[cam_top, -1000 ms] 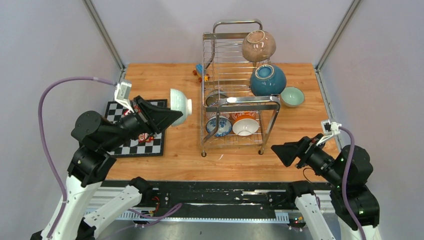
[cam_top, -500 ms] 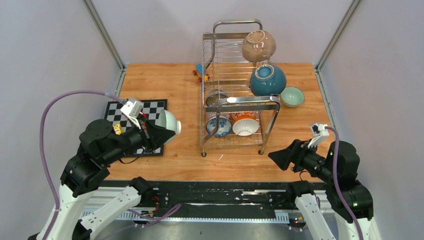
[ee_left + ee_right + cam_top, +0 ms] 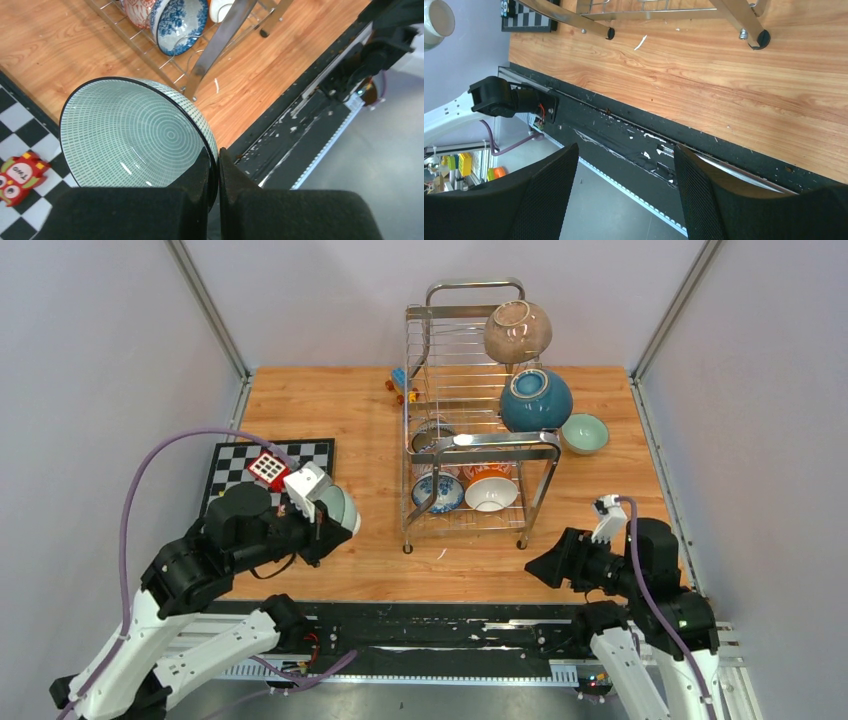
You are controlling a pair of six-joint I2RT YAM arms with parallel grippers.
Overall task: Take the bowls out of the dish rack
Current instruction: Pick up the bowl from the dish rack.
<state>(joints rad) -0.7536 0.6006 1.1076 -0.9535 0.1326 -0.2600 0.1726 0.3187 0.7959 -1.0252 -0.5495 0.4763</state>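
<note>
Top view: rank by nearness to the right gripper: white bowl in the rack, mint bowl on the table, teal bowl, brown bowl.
1. White bowl, lower tier of rack.
2. Mint bowl, table, right of rack.
3. Teal bowl, upper tier.
4. Brown bowl, upper tier, far end.

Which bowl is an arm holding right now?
The pale green ringed bowl, pinched at its rim by the left fingers near the chequered board; the rest sit in the rack or loose on the table.

The bowl (image 3: 135, 130) is glossy ceramic, the dish rack (image 3: 490, 446) shiny chrome.
</note>
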